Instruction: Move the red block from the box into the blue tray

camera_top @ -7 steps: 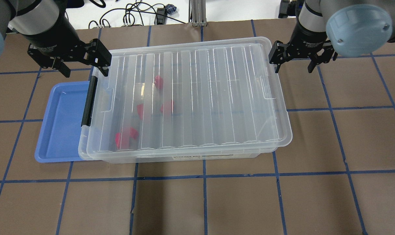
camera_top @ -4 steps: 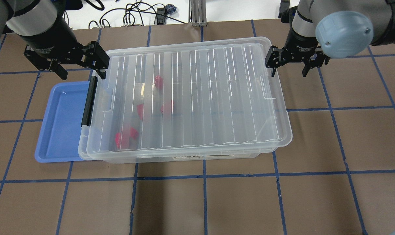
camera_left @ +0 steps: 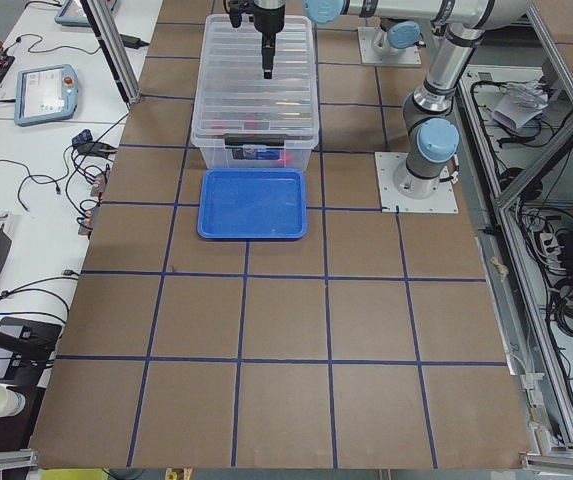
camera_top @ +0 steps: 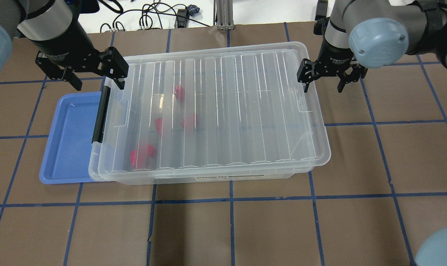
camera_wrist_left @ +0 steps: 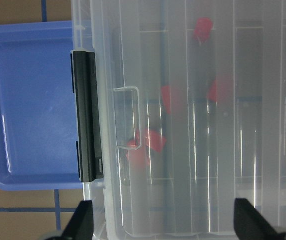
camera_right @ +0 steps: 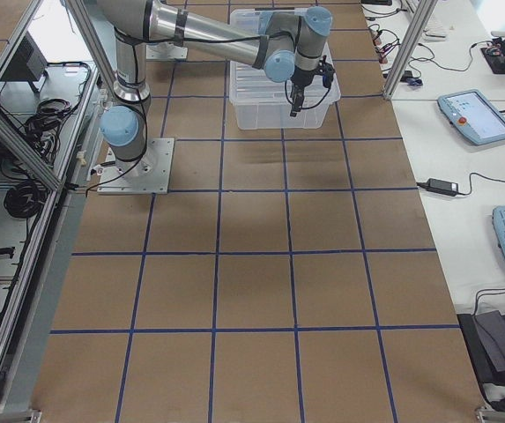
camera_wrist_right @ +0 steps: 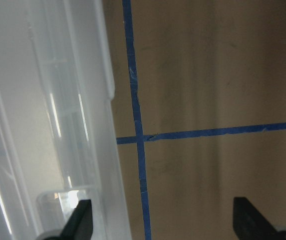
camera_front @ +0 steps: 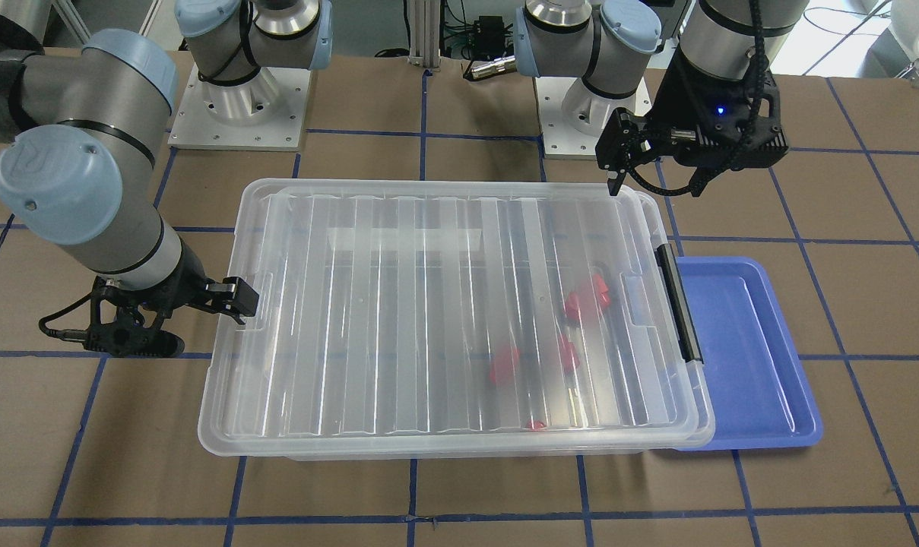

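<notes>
The clear box (camera_top: 223,111) lies with its ribbed lid shut and the black latch bar (camera_top: 99,114) at its left end. Several red pieces (camera_top: 142,154) show blurred through the lid; I cannot tell which is the red block. The blue tray (camera_top: 66,136) lies empty beside the latch end, partly under the box rim. My left gripper (camera_top: 97,83) is open above the latch corner, and in the left wrist view (camera_wrist_left: 166,222) it hangs over the lid. My right gripper (camera_top: 323,88) is open at the box's far right end, one finger over the rim.
Brown table with blue tape grid lines (camera_top: 230,201) around the box. Cables (camera_top: 153,16) lie beyond the table's far edge. The arm bases (camera_front: 239,99) stand on the robot's side behind the box.
My right gripper has lowered toward the box's right end. My left gripper has stayed over the latch corner. Box, tray and red pieces have not moved.
</notes>
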Motion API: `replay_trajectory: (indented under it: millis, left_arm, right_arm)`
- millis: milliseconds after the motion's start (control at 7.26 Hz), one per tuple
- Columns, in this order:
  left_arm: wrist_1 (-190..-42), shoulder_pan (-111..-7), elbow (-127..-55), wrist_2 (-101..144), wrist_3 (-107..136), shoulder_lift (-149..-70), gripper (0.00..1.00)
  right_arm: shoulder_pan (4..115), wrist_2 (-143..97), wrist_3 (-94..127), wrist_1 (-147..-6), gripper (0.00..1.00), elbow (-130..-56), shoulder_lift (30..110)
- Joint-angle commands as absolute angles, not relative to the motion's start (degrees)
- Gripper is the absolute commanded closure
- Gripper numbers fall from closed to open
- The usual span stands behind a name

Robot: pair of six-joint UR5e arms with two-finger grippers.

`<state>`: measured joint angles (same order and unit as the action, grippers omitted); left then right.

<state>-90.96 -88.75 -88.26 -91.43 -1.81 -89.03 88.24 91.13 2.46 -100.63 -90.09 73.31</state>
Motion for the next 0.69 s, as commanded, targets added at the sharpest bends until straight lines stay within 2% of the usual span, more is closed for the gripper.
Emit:
replay_trajectory:
  millis: [0, 551]
  left_arm:
    - [-90.9, -88.9, -88.7, -91.5, -1.8, -89.0, 0.0]
    - [-91.0, -88.9, -88.7, -91.5, -1.9, -88.6, 0.0]
  right_arm:
    - [87.9, 91.3, 2.3, -100.7, 0.0, -90.1, 73.1]
    - [84.1, 91.4, 2.0, -100.5, 0.0, -89.4, 73.2]
